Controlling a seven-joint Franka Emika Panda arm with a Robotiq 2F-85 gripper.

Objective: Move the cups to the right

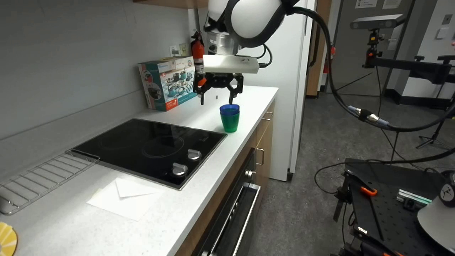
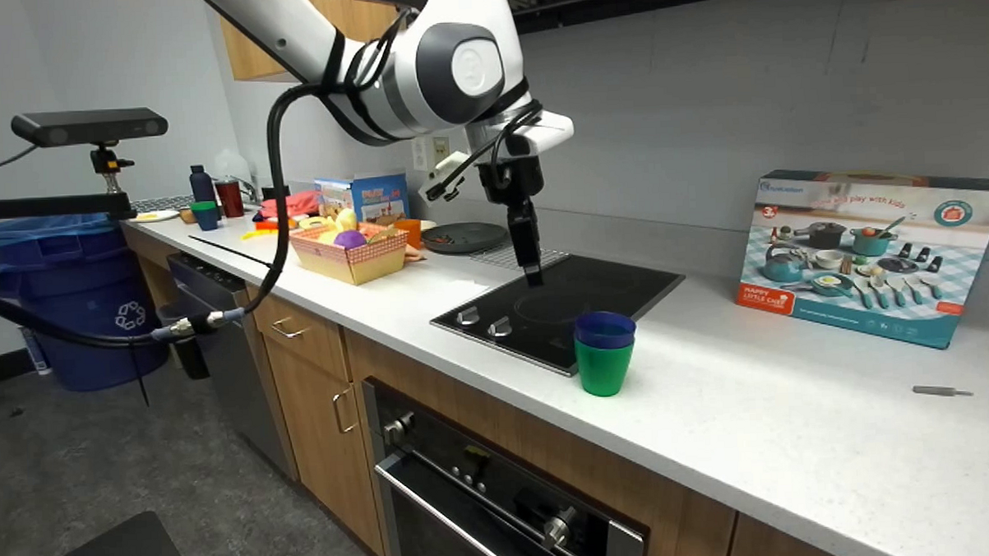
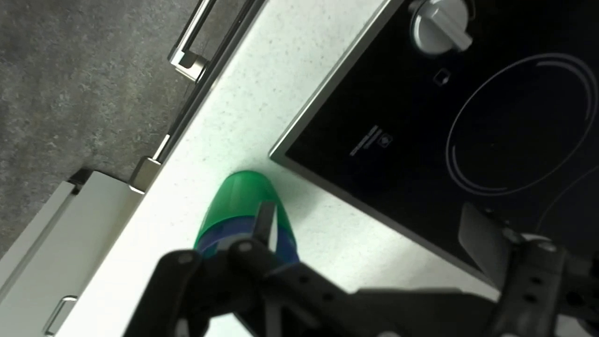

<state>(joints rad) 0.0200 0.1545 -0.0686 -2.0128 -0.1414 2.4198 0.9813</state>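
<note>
The cups (image 1: 230,122) are a blue cup nested in a green one, upright on the white counter beside the cooktop corner. They also stand near the counter's front edge in an exterior view (image 2: 604,365). My gripper (image 1: 217,102) is open and empty, pointing down, its fingertips higher than the cups. In an exterior view the gripper (image 2: 533,277) appears over the cooktop, apart from the cups. In the wrist view, one finger of the open gripper (image 3: 369,224) overlaps the cups (image 3: 243,196) and hides part of the blue rim; the other finger is well to the right.
The black cooktop (image 2: 561,300) with knobs lies next to the cups. A cookware box (image 2: 864,257) stands by the wall. A wire rack (image 1: 46,181) and papers (image 1: 124,199) lie on the counter. A food basket (image 2: 350,254) stands farther along. The counter drops to the floor in front.
</note>
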